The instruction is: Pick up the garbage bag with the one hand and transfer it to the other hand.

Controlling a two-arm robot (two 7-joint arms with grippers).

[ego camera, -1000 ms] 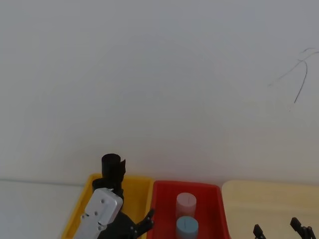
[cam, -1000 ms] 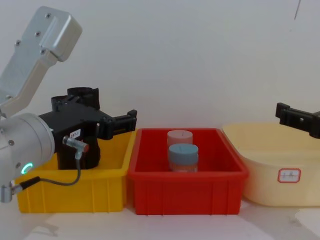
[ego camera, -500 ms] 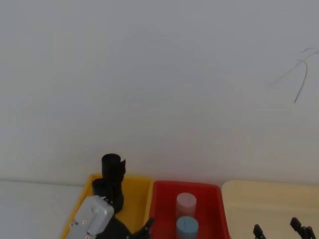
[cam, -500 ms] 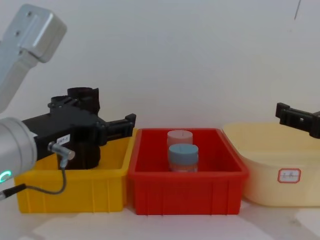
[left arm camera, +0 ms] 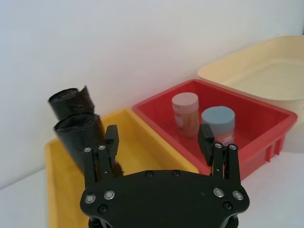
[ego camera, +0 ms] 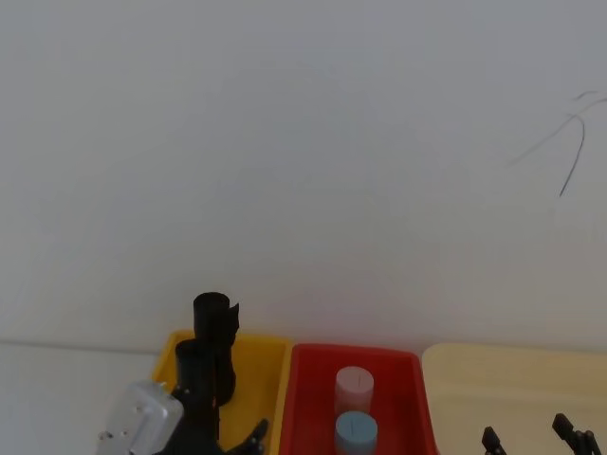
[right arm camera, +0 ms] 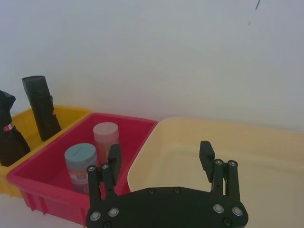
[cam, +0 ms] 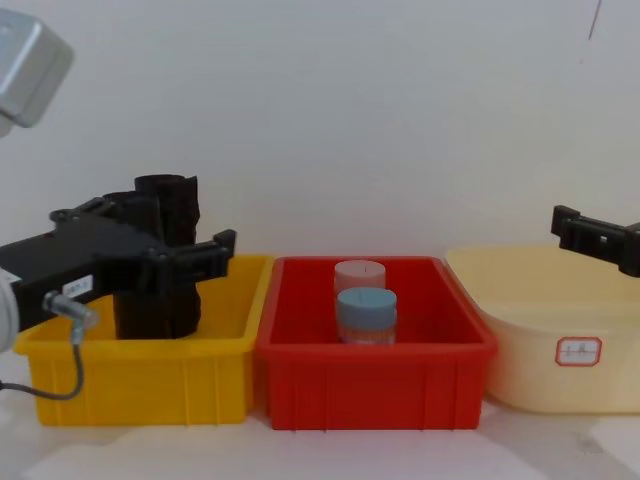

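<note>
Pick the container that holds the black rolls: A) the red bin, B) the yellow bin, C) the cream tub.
B: both black rolls stand in the yellow bin, while the red bin holds two jars.

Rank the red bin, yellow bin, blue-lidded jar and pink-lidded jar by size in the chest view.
Largest: red bin and yellow bin, alike.
Then blue-lidded jar and pink-lidded jar: unsure, the pink one stands behind, partly hidden.

Plain white wall (ego camera: 285, 142), pale tabletop (cam: 560, 448)
</note>
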